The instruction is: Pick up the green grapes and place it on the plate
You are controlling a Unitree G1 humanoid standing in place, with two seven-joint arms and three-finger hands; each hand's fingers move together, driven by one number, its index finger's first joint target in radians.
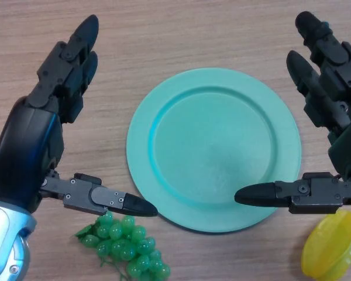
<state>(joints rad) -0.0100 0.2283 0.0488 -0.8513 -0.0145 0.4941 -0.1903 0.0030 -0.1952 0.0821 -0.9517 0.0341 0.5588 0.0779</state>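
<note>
A bunch of green grapes [127,244] lies on the wooden table near the front edge, left of centre. The round teal plate [213,149] sits in the middle of the table with nothing on it. My left hand [32,155] hovers at the left with straight fingers pointing away; its thumb [108,200] reaches right, just above the grapes' top edge, holding nothing. My right hand [339,111] is at the right, fingers straight, with its thumb [281,194] stretched over the plate's front right rim.
A yellow starfruit-shaped toy [329,246] lies at the front right corner, just under my right hand. Bare wooden tabletop [181,35] extends behind the plate.
</note>
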